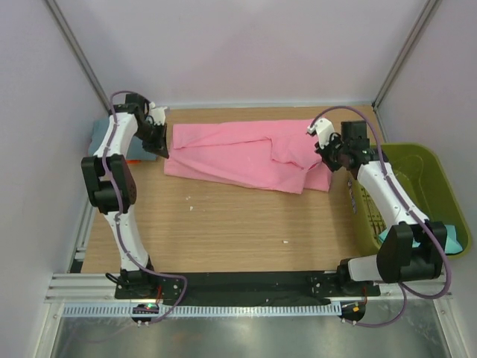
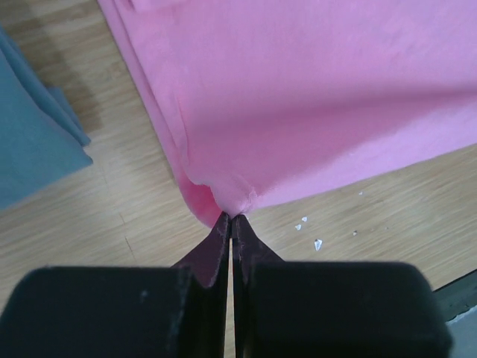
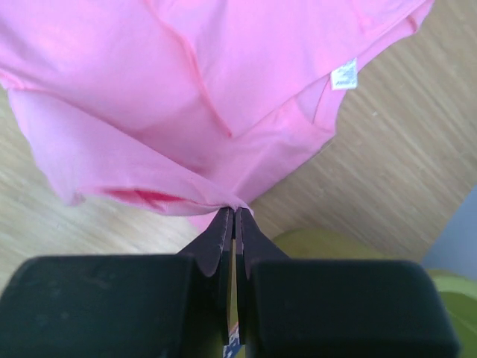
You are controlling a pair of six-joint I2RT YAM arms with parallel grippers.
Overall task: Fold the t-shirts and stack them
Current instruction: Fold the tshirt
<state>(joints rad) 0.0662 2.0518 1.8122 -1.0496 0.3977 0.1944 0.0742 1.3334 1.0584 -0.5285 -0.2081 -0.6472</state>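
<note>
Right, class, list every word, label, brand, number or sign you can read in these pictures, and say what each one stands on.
White tag on the pink t-shirt: any print is too small and blurred to read.
No other text, number or sign shows in any view.

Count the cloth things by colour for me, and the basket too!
Pink shirt: 1
Grey-blue cloth: 1
Orange cloth, only a sliver showing: 1
Teal cloth, lying in the basket: 1
Green basket: 1
Total: 5
</note>
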